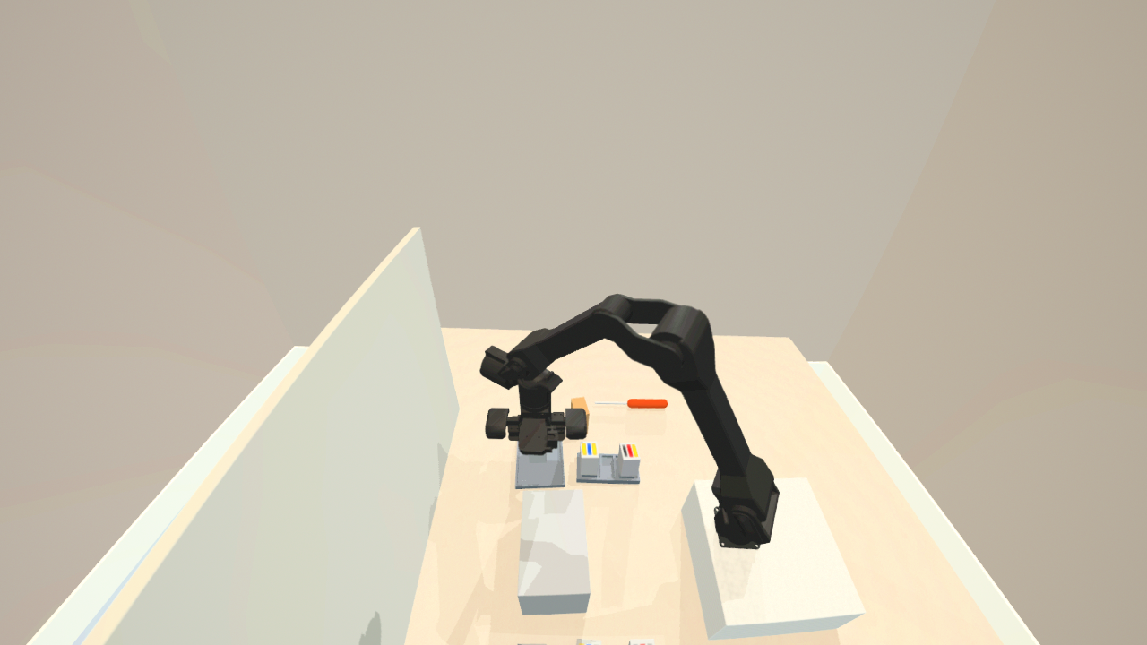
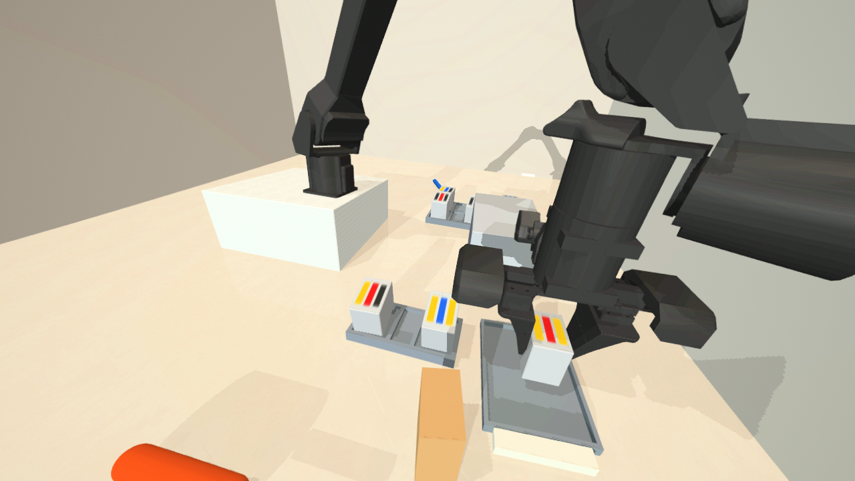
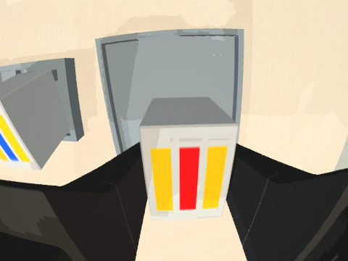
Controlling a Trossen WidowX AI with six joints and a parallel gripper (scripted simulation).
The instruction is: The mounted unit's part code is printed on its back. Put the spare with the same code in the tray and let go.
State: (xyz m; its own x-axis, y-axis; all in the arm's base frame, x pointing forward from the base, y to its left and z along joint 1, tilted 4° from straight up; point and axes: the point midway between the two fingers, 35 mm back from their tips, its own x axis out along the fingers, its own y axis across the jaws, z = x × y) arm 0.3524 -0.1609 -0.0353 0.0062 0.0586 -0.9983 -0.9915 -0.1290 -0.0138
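My gripper (image 2: 548,351) (image 3: 182,144) is shut on a pale spare with yellow, red and yellow stripes (image 2: 547,365) (image 3: 189,177). The held spare is upright, over or near one end of the grey tray (image 1: 539,475) (image 2: 514,397) (image 3: 174,65); its exact height above the tray is hard to tell. A spare with yellow, blue and yellow stripes (image 1: 589,461) (image 2: 436,338) (image 3: 40,112) and one with yellow, red and black stripes (image 1: 629,462) (image 2: 367,318) stand in the rack (image 1: 607,480) (image 2: 407,327) beside the tray. I cannot identify the mounted unit or its code.
An orange block (image 2: 440,412) stands near the tray, with a red-handled screwdriver (image 1: 646,403) (image 2: 179,466) nearby. A grey box (image 1: 553,533) (image 2: 499,215) stands behind the tray in the exterior view. A tall panel (image 1: 336,449) runs alongside. A far rack (image 2: 447,223) holds striped units.
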